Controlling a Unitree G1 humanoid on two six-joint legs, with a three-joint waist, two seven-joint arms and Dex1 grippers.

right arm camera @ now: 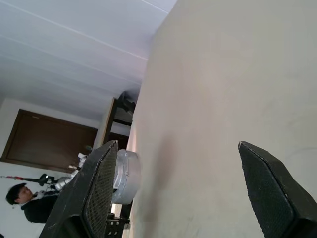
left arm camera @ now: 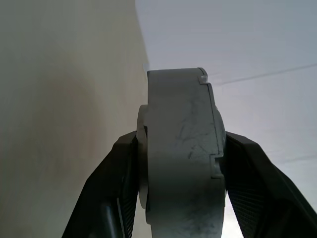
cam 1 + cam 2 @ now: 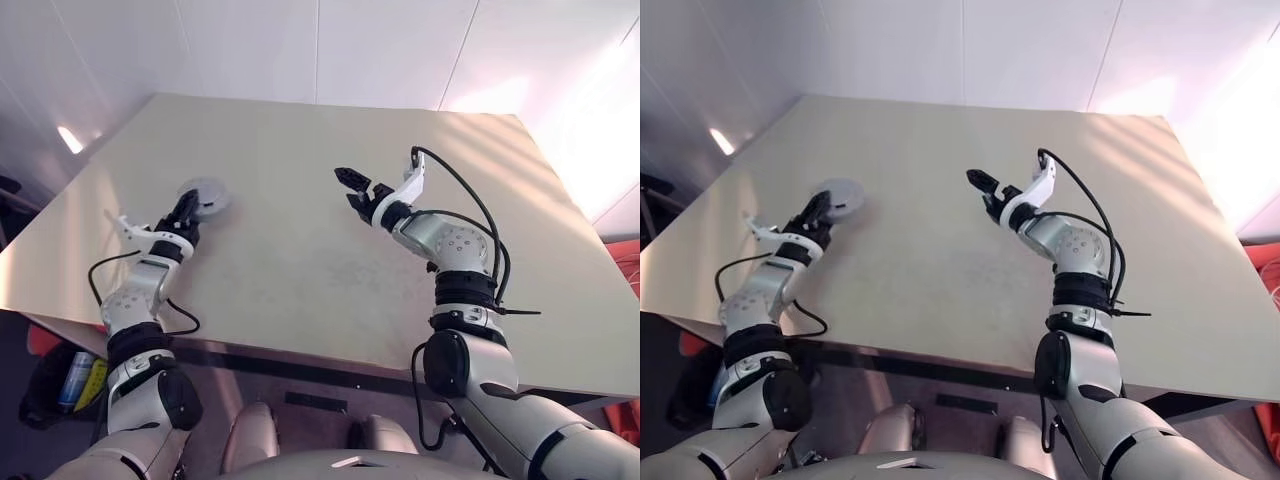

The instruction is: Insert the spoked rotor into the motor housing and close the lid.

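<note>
1. Basically, left eye view: left pincer (image 3: 192, 205) sits at the near-left part of the bench (image 3: 300, 250), fingers clamped on a round silver-grey assembly (image 3: 205, 196) held in the air well above the bench top. It reads as the motor housing with the lid on; can't tell if the spoked rotor is inside, nothing loose lies on the bench.
2. Same view: right pincer (image 3: 353, 190) is well apart from the assembly, above mid-bench, jaws spread wide and holding nothing. Judgement: it has no job at the part now, so it stands clear.
3. Right eye view: same layout. The assembly (image 3: 838, 197) is held by its edge, likely so the arm can set it down flat.
4. Left wrist view: a thick grey round body (image 2: 181, 153) is squeezed between the two black fingers (image 2: 111, 193), seen edge-on. A seam line with notches runs round it, probably where lid meets housing, and it looks shut. The grip is across the thickness, which would keep both halves pressed together.
5. Right wrist view: fingers (image 1: 96, 193) far apart, bare bench between them. The grey assembly (image 1: 126, 176) shows beyond, in the other pincer. A person (image 1: 25, 203) stands in the background.
</note>
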